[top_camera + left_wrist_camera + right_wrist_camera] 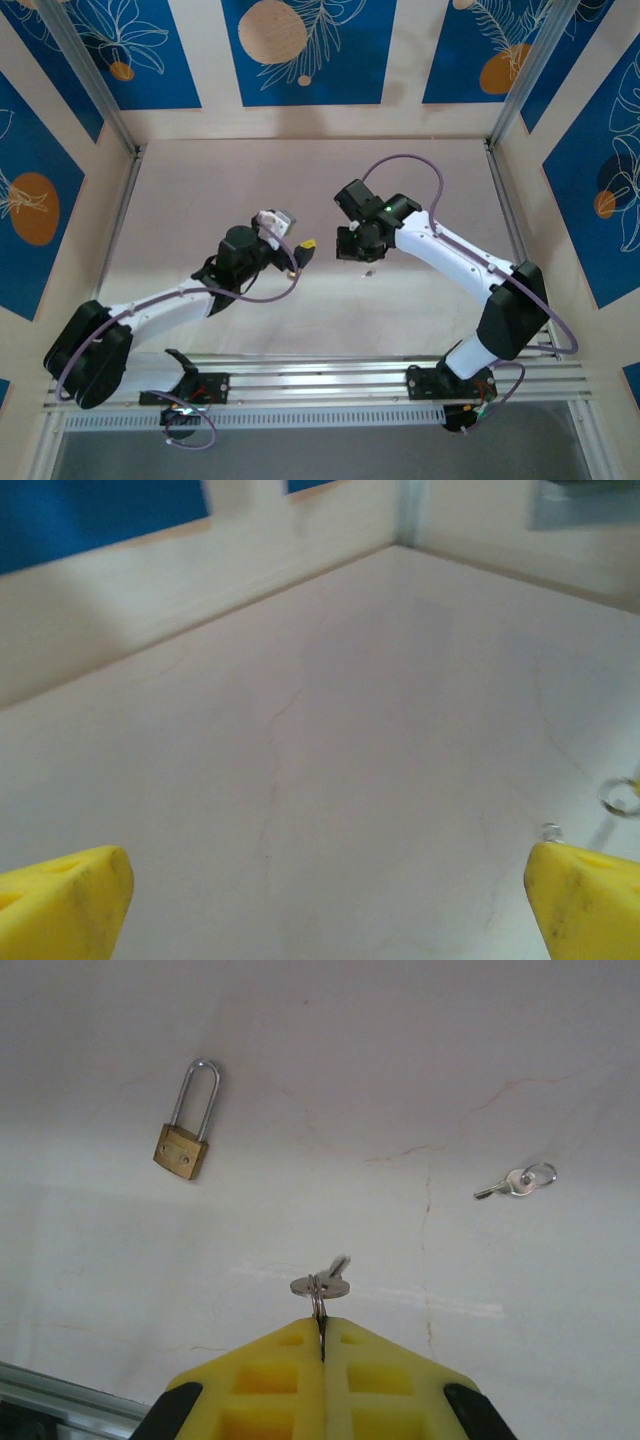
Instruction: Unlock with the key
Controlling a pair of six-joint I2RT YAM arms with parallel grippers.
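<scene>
My right gripper (322, 1322) is shut on the ring of a small silver key (326, 1282), which hangs just past the yellow fingertips above the table. A brass padlock (186, 1128) with a long silver shackle lies flat on the table, up and to the left of the held key in the right wrist view. The shackle looks closed. In the top view my right gripper (358, 250) hovers mid-table with the key (368, 270) dangling under it. My left gripper (300, 255) faces it from the left, and its yellow fingers (65, 900) stand wide apart with nothing between them.
A second silver key on a ring (518, 1181) lies on the table to the right of the held one. A small metal ring (620, 795) shows at the right edge of the left wrist view. Low pale walls (300, 125) border the table.
</scene>
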